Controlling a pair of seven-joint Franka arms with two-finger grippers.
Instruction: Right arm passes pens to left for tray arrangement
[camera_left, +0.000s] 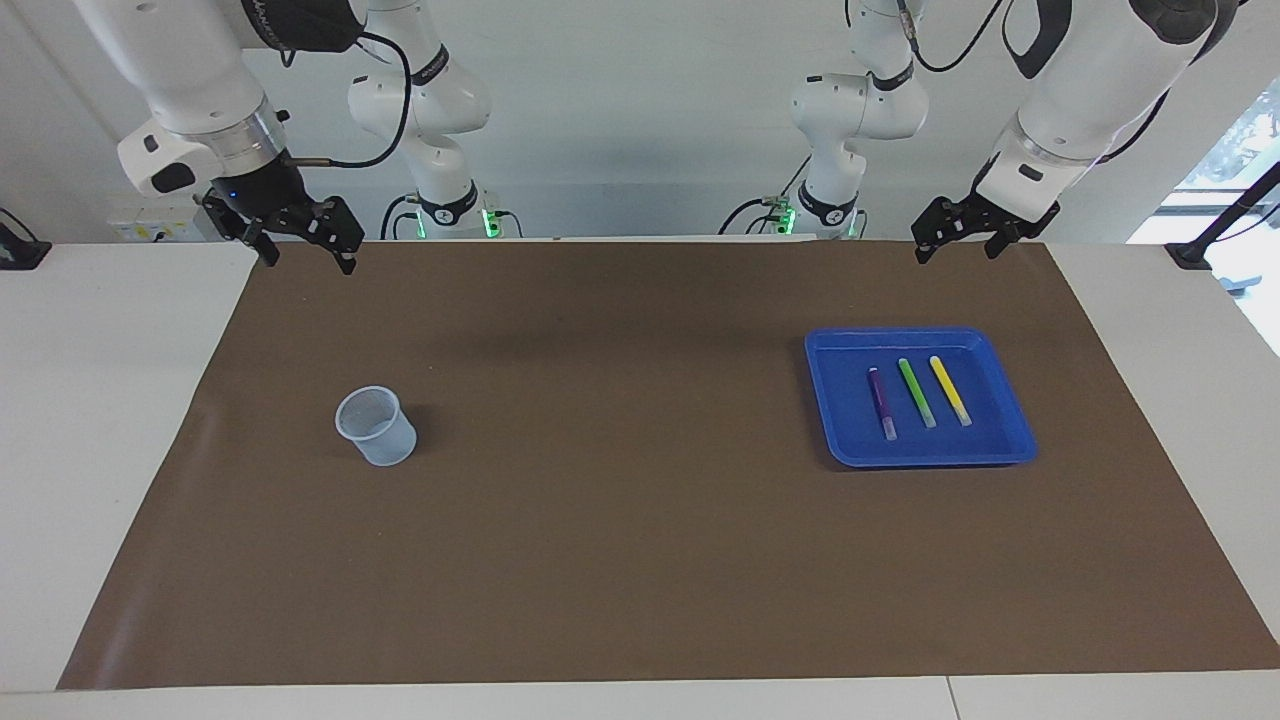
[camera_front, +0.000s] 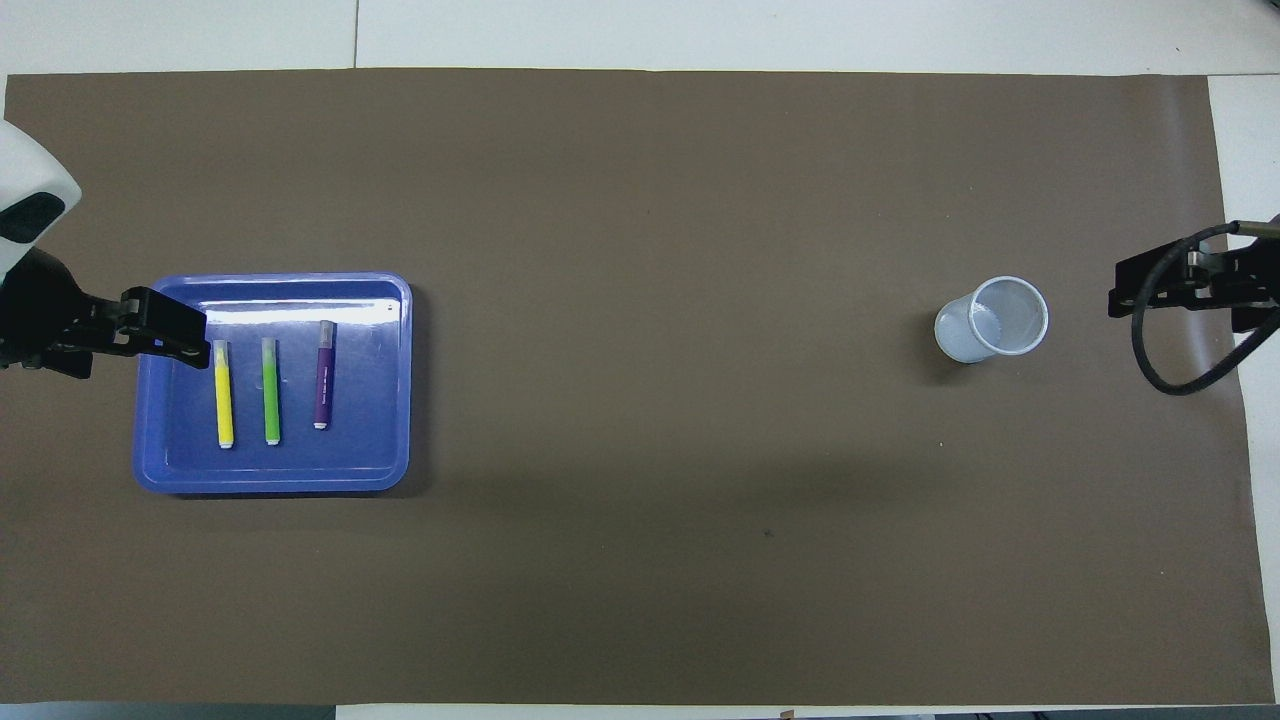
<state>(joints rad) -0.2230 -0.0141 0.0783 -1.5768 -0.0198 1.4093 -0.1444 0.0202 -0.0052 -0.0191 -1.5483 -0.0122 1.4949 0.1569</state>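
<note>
Brown mat (camera_left: 640, 560) covers most of the white worktop (camera_left: 110, 450) in the facing view, leaving bare white strips at both ends and along the edge farthest from the robots; the broad middle of the mat lies open between the two containers. Toward the left arm's end sits the blue tray (camera_left: 1010, 420), with the purple pen (camera_left: 881, 402), green pen (camera_left: 916, 392) and yellow pen (camera_left: 950, 389) lying side by side in it, apart from one another, whitish ends pointing away from the robots. Toward the right arm's end stands a pale translucent cup (camera_left: 376, 426), upright, nothing visible in it. The left gripper (camera_left: 957, 243) hangs over the mat's edge nearest the robots, jaws spread and holding nothing; the right gripper (camera_left: 305, 250) hangs likewise, spread and holding nothing. A white wall stands at the robots' backs. From overhead, the tray (camera_front: 390, 300) holds the same row, yellow pen (camera_front: 224, 394) toward the mat's end, green pen (camera_front: 270, 391) in the middle, purple pen (camera_front: 322, 374) toward the centre. The left gripper (camera_front: 160, 325) covers the tray's corner, and the right gripper (camera_front: 1185, 280) shows at the mat's edge beside the cup (camera_front: 990, 320).
</note>
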